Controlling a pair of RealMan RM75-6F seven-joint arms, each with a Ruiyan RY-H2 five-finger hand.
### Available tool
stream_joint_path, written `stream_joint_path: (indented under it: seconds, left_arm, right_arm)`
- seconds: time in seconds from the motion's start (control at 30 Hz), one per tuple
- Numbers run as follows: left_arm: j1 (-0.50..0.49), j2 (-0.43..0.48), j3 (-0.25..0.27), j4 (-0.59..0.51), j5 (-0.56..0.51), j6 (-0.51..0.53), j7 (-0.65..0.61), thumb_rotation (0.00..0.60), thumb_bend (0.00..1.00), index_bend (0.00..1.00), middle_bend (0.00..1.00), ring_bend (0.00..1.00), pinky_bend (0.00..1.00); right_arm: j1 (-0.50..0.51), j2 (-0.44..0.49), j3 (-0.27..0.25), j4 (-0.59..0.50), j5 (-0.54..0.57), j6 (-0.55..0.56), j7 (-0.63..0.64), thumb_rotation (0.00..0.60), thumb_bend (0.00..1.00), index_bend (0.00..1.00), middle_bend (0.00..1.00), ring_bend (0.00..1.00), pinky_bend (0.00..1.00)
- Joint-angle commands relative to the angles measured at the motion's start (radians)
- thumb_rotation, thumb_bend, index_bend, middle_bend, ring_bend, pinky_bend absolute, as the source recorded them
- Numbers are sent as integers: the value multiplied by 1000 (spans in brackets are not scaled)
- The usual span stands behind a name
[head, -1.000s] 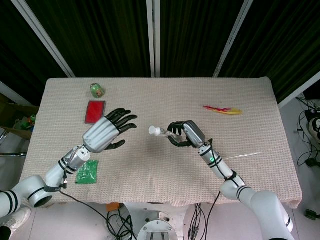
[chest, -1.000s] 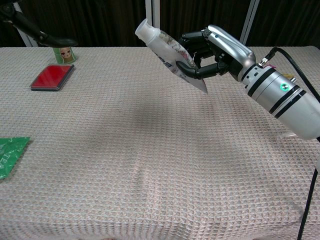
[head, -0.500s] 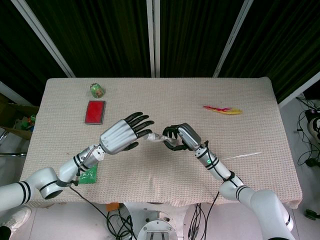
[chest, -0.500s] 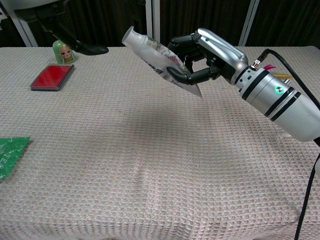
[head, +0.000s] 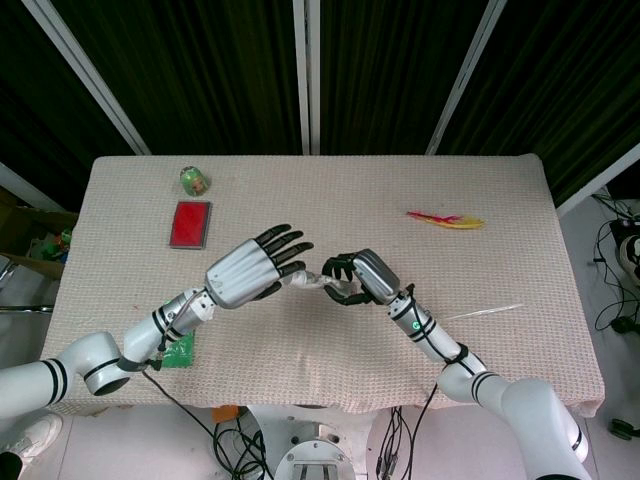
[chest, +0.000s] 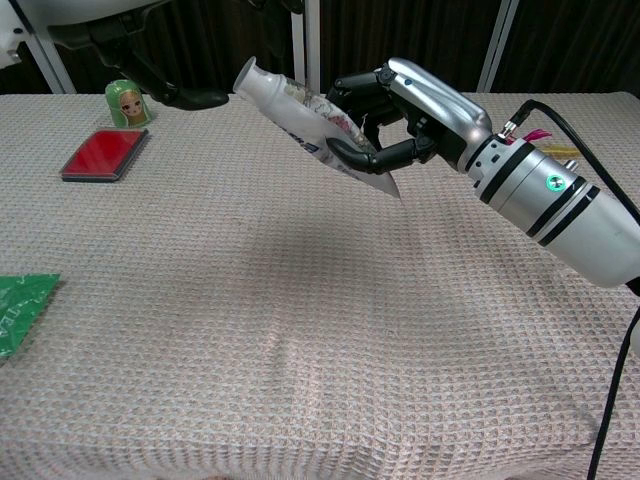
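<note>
My right hand (head: 358, 276) (chest: 405, 115) grips a white squeeze tube (chest: 305, 118) (head: 314, 283) and holds it above the table, cap end pointing toward my left hand. My left hand (head: 250, 272) hovers with its fingers spread, and its fingertips (chest: 205, 98) lie right beside the tube's cap. Whether they touch the cap I cannot tell. Nothing is in the left hand.
On the woven table cloth (head: 420, 180) lie a red flat case (head: 190, 223) (chest: 104, 154), a small green figurine (head: 194, 181) (chest: 126, 102), a green packet (head: 177, 348) (chest: 19, 308), a red and yellow feather (head: 446, 219) and a thin clear stick (head: 485, 313).
My left hand has moved right toward the tube, from well apart to beside its cap. My right hand has carried the tube a little to the left.
</note>
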Motion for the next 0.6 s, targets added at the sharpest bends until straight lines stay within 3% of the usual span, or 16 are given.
stream_joint_path:
  seconds: [0.03, 0.6]
  left_arm:
    - [-3, -3, 3, 0, -2, 5, -3, 600, 324, 382, 159, 131, 165]
    - [-20, -16, 21, 9, -19, 22, -13, 600, 335, 429, 159, 131, 165]
  right_arm:
    - [0, 0, 0, -1, 0, 0, -2, 600, 651, 915, 731, 586, 750]
    - [0, 2, -1, -13, 0, 6, 1, 600, 649, 921, 735, 590, 756]
